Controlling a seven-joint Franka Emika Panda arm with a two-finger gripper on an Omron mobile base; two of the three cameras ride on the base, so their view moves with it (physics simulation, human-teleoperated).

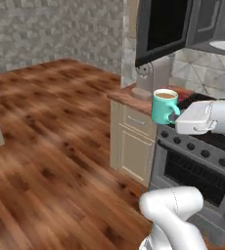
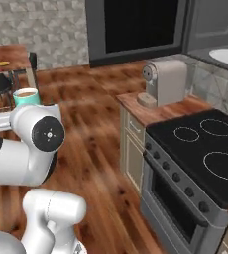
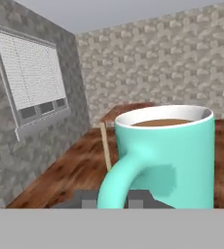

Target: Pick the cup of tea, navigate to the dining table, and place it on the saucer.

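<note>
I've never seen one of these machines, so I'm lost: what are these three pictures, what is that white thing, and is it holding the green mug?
The white thing is a robot arm on a base that can drive, in a computer-drawn kitchen. Two pictures come from cameras on the base, behind the arm to its left and right. The third comes from a camera on the hand, looking along its jaws.

Yes, the jaws are shut on the cup of tea, carried upright in the air with brown tea inside. The hand camera sees it close up, handle toward the camera.

Nearby are a stove and a coffee machine on the wooden counter. Far off, the right camera shows the dining table with the small yellow saucer on it.
</note>
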